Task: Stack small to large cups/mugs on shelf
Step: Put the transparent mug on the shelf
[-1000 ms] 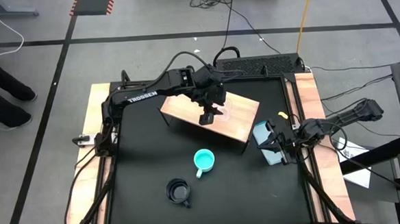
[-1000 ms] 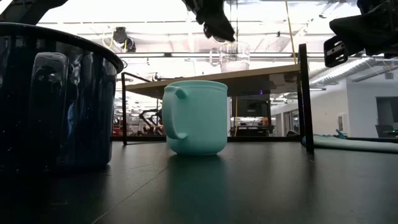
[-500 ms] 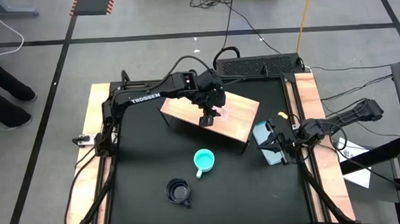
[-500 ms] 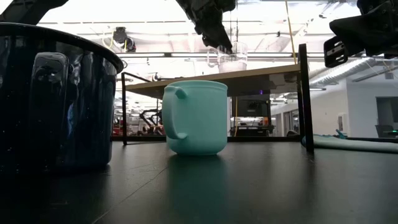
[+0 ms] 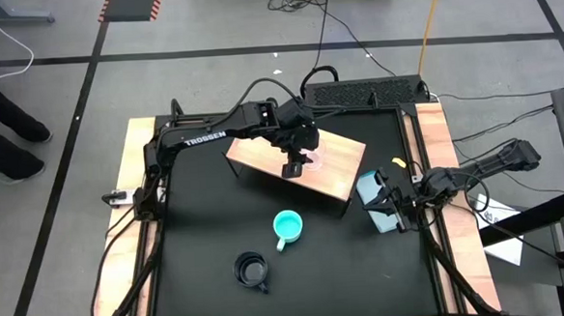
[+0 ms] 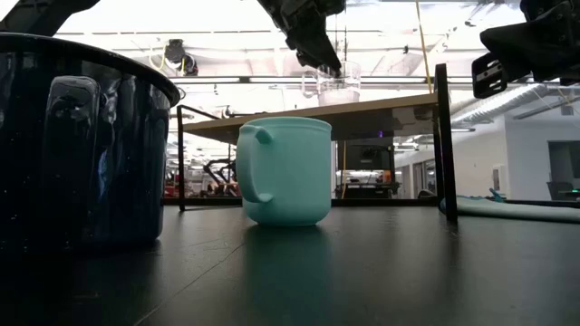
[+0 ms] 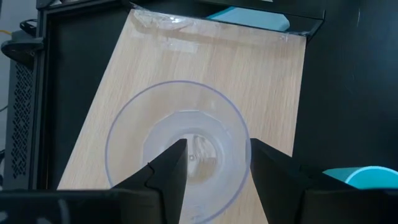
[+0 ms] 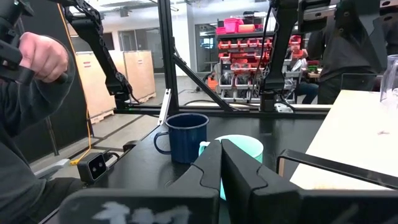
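Note:
The small clear cup [image 7: 177, 124] stands upright on the light wooden shelf [image 5: 341, 172], near its middle; it also shows in the low view [image 6: 331, 83]. My left gripper [image 7: 214, 149] points down at it, open, with one finger inside the cup and the other just outside its rim. The turquoise mug [image 5: 287, 225] stands on the black tabletop in front of the shelf. The black mug [image 5: 251, 271] stands nearer the front edge. My right gripper [image 8: 221, 155] is shut and empty at the table's right side [image 5: 386, 199]. My left gripper straddles the clear cup's wall [image 7: 247, 134] from above, one finger inside and one outside, with a wide gap between them. I cannot tell whether either finger touches the wall. The cup stands on the shelf by its base.
A flat light-blue item [image 5: 373, 187] lies under my right gripper, right of the shelf. Wooden strips [image 5: 130, 205] border the table's left and right sides. A person's hand [image 8: 37, 56] shows beyond the table in the right wrist view.
My left gripper has come down a little over the shelf with the clear cup, which was already standing on the board. Over the last half second both have kept still.

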Robot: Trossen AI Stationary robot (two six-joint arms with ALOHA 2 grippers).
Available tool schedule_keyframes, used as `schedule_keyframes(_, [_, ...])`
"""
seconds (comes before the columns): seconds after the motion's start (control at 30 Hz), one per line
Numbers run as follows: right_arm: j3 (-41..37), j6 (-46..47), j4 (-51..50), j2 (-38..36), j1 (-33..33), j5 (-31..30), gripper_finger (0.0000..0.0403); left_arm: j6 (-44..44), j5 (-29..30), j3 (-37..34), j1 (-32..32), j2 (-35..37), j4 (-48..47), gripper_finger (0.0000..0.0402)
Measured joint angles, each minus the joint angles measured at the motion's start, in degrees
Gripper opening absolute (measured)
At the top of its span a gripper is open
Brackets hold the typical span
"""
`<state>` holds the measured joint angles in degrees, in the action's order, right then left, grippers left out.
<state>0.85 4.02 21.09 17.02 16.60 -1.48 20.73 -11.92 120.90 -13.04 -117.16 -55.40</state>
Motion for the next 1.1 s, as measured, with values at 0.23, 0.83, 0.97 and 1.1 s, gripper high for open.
schedule_keyframes(0.23, [0.0, 1.3, 0.0, 0.0, 0.0, 0.0, 0.0000, -0.5, -0.1, 0.0, 0.0, 0.0, 0.0, 0.0172])
schedule_keyframes(0.83, [0.0, 1.3, 0.0, 0.0, 0.0, 0.0, 0.0000, -0.5, -1.6, 0.0, 0.0, 0.0, 0.3, 0.0007])
schedule_keyframes(0.97, [0.0, 1.3, 0.0, 0.0, 0.0, 0.0, 0.0000, -0.5, -1.6, 0.0, 0.0, 0.1, 0.3, 0.0008])
schedule_keyframes(1.1, [0.0, 1.3, 0.0, 0.0, 0.0, 0.0, 0.0000, -0.5, -1.6, 0.0, 0.0, 0.1, 0.7, 0.0005])
